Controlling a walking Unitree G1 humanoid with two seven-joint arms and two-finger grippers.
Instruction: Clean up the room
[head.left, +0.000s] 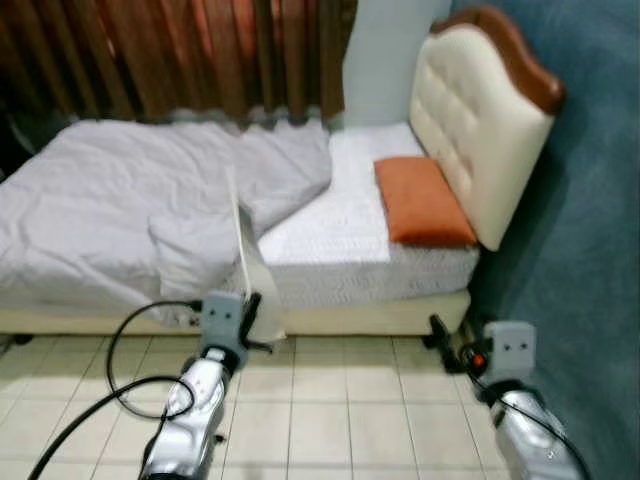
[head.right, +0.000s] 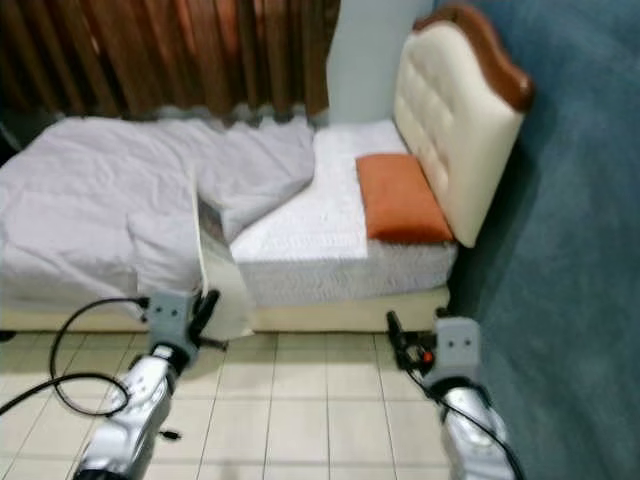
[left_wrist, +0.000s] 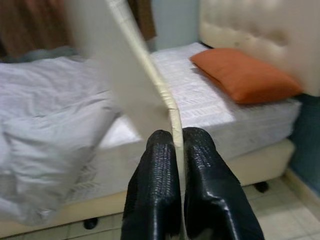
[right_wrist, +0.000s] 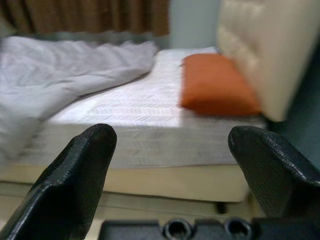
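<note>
My left gripper (head.left: 256, 320) is shut on the lower edge of a thin, flat cream-white sheet (head.left: 248, 255), perhaps a magazine or board. It stands upright on edge in front of the bed's side. In the left wrist view both black fingers (left_wrist: 155, 170) pinch the sheet (left_wrist: 145, 75) between them. My right gripper (head.left: 437, 330) is open and holds nothing, low over the tiles near the bed's head corner; its fingers (right_wrist: 75, 170) stand wide apart. On the bed lie a rumpled grey duvet (head.left: 130, 190) and an orange pillow (head.left: 422, 203).
A cream padded headboard (head.left: 480, 110) with a brown rim stands against the blue wall (head.left: 590, 250). Brown curtains (head.left: 180, 50) hang behind the bed. Pale floor tiles (head.left: 330, 400) lie before me. A black cable (head.left: 120, 385) loops off my left arm.
</note>
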